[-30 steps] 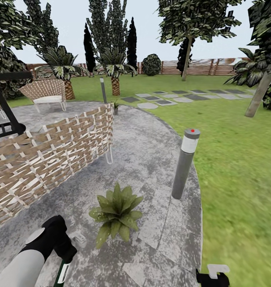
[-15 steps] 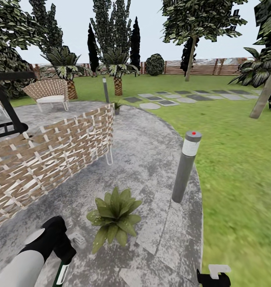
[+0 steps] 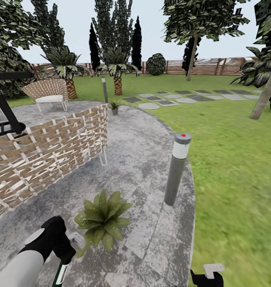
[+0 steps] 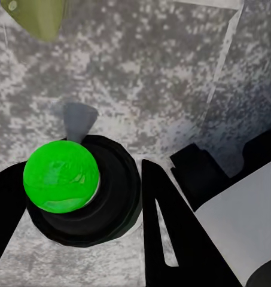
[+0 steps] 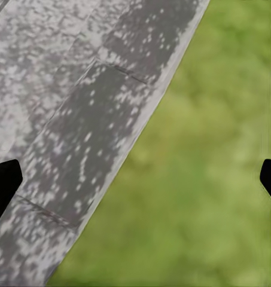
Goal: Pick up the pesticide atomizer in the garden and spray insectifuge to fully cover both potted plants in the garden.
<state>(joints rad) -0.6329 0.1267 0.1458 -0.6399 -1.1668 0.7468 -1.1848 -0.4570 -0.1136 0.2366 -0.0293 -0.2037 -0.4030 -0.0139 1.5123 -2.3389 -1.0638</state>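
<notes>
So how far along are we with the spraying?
Pickup looks done: the slim dark green spray bottle sits in the left gripper. One broad-leaved green potted plant is close ahead; the other small one stands far across the grey stone patio. No spray shows, so both seem left.

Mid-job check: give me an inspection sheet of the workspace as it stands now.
Surface: grey stone patio, lawn to its right.
Job's things: pesticide atomizer in the left hand; near potted plant just ahead of it; far potted plant at the patio's back edge.
Clutter: grey bollard; wicker chair on the left.
Hands: left hand closed around the atomizer; right hand open, above the patio edge.
Cables: nothing seen.
Surroundings: slat fence, palms, trees, stepping stones.
</notes>
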